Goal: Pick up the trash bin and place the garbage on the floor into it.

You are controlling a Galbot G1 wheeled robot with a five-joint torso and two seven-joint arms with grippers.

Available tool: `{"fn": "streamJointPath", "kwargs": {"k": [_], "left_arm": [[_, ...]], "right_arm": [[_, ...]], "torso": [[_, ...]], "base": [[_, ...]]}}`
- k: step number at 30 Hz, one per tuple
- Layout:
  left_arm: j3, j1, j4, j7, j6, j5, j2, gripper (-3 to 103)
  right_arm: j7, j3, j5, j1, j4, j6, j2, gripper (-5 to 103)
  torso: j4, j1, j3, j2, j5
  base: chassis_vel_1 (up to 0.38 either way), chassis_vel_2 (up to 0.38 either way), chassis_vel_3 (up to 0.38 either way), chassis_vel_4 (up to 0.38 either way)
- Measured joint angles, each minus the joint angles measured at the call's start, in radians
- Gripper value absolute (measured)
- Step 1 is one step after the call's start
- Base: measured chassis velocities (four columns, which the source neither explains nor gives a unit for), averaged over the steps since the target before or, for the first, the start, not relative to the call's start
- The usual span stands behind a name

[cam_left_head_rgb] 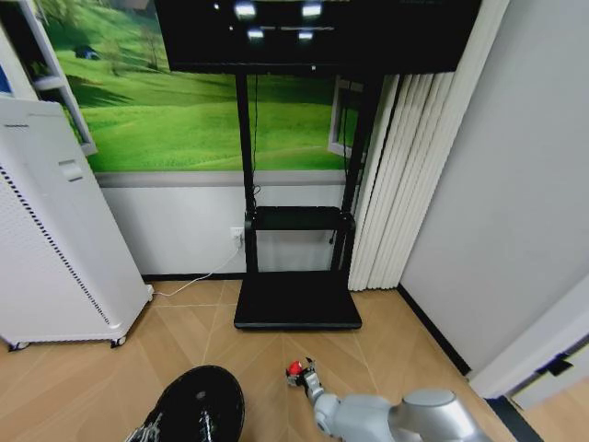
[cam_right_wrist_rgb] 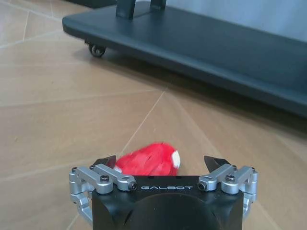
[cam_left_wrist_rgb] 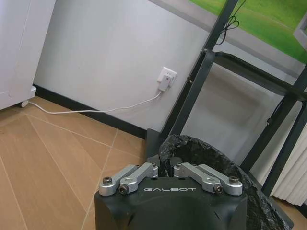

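Our right gripper (cam_right_wrist_rgb: 165, 165) holds its jaws wide on either side of one red wrapper (cam_right_wrist_rgb: 146, 162), which lies on the floor between them, long axis crosswise, just before the stand base (cam_right_wrist_rgb: 201, 48). Our left gripper (cam_left_wrist_rgb: 165, 167) is clamped on the rim of one bin (cam_left_wrist_rgb: 225, 167), left of the wrapper.

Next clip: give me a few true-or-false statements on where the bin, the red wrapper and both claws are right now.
1. The left claw is shut on the rim of the black bin. True.
2. The right claw is shut on the red wrapper. False: its fingers are spread open, with the wrapper lying on the floor between them.
3. The bin has a black bag lining it. True.
4. The red wrapper is already in the bin. False: it lies on the wooden floor, near the black stand.
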Motion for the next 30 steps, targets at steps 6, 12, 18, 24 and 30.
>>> {"fn": "streamJointPath", "kwargs": {"k": [6, 12, 18, 24, 30], "left_arm": [[0.002, 0.004, -0.009, 0.007, -0.004, 0.004, -0.003, 8], [-0.003, 0.020, -0.032, 0.019, -0.018, 0.014, -0.006, 8], [-0.005, 0.032, -0.057, 0.020, -0.021, 0.015, -0.008, 8], [-0.019, 0.021, -0.059, 0.004, -0.009, 0.003, 0.005, 8], [-0.081, -0.028, -0.033, -0.051, 0.032, -0.079, 0.086, 8]], "right_arm": [[-0.030, -0.003, 0.037, -0.010, -0.055, -0.010, 0.033, 101], [-0.041, -0.020, 0.053, -0.012, -0.083, -0.022, 0.044, 81], [-0.047, -0.019, 0.053, -0.012, -0.077, -0.015, 0.039, 65], [-0.007, 0.000, 0.014, 0.019, 0.011, 0.001, -0.009, 59], [0.045, 0.035, -0.130, 0.149, 0.226, 0.040, -0.175, 59]], "torso": [[0.0001, 0.000, 0.000, 0.000, 0.0003], [0.0000, 0.000, 0.000, 0.000, 0.0002], [0.0001, 0.000, 0.000, 0.000, 0.0002], [0.0001, 0.000, 0.000, 0.000, 0.0004], [0.0006, 0.000, 0.000, 0.000, 0.0001]], "base": [[0.000, 0.000, 0.000, 0.000], [0.000, 0.000, 0.000, 0.000], [0.000, 0.000, 0.000, 0.000], [0.000, 0.000, 0.000, 0.000], [0.000, 0.000, 0.000, 0.000]]}}
